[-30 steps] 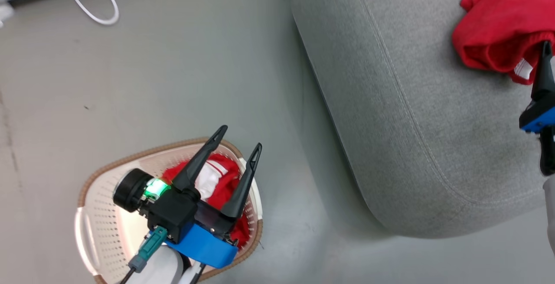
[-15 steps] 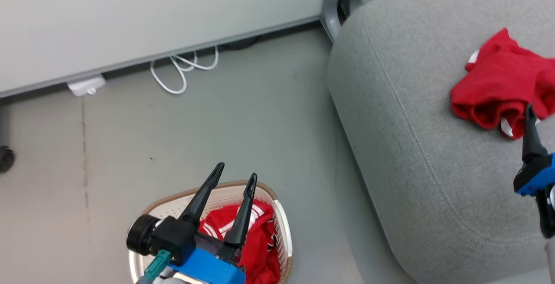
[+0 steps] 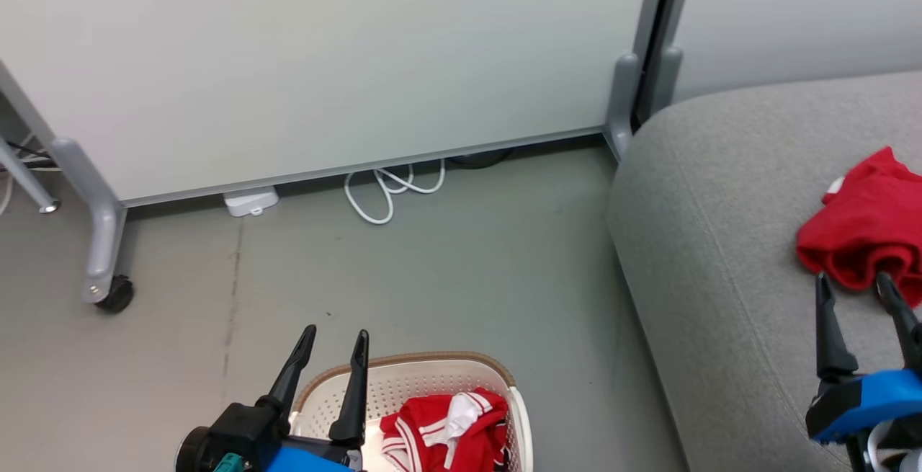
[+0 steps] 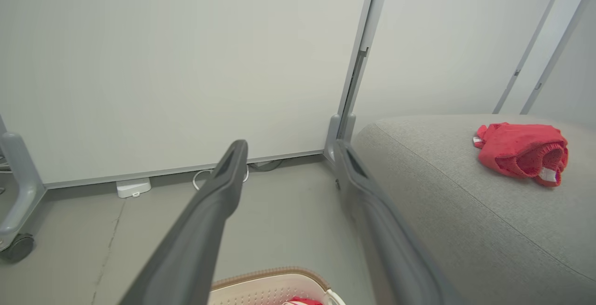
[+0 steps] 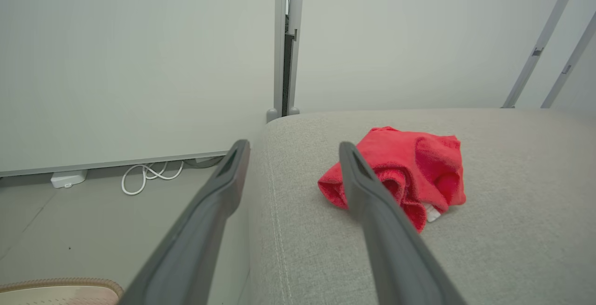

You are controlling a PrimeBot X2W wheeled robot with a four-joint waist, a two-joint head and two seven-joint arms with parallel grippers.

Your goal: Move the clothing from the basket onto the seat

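Red jersey [image 3: 446, 434] still lies in basket [image 3: 432, 359]; camera tilted upward.

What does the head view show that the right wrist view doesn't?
Head view, not right wrist view: the striped jersey lying in the basket, the open left gripper, a caster wheel. Right wrist view, not head view: two slanted metal struts. Both: the basket's rim, the open right gripper, the plain red garment on the grey seat, the white cable.
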